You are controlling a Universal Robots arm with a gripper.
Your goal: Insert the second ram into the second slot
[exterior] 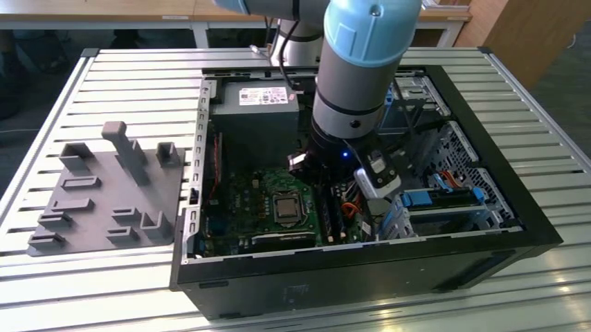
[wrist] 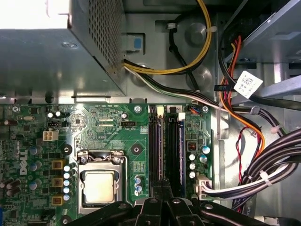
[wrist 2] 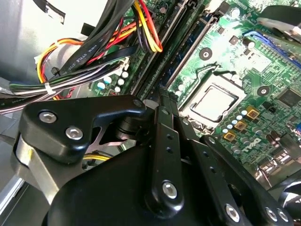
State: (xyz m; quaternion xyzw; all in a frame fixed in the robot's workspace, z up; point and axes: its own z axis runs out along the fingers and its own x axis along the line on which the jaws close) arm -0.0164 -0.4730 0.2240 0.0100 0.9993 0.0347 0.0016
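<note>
Pincer point(wrist: 162, 186) work is low inside the open computer case point(exterior: 517, 207), which lies on its side on the slatted tabletop point(exterior: 138, 76) so the motherboard point(wrist: 108, 127) faces up and the arm can reach straight down to it. The arm stands over the board's memory slots point(wrist: 167, 146), which run side by side between the processor socket point(wrist: 99, 181) and the case's cable side. In both wrist views the pincer's black fingers point(wrist 2: 164, 117) are drawn close together, their tips meeting over the end of the slots; they look pressed together on a thin edge, probably the second ram point(wrist: 181, 150), a dark-blue stick standing on edge in the slot farther from the socket. Whether the stick is fully seated, or the tips grip it or merely bear down on it, I cannot tell. Bundled cables point(wrist: 263, 174) curve clear of the slots toward the drive bays, leaving the approach free. A grey parts holder point(exterior: 106, 190) sits on the tabletop toward the exterior view's left, beside the case
</note>
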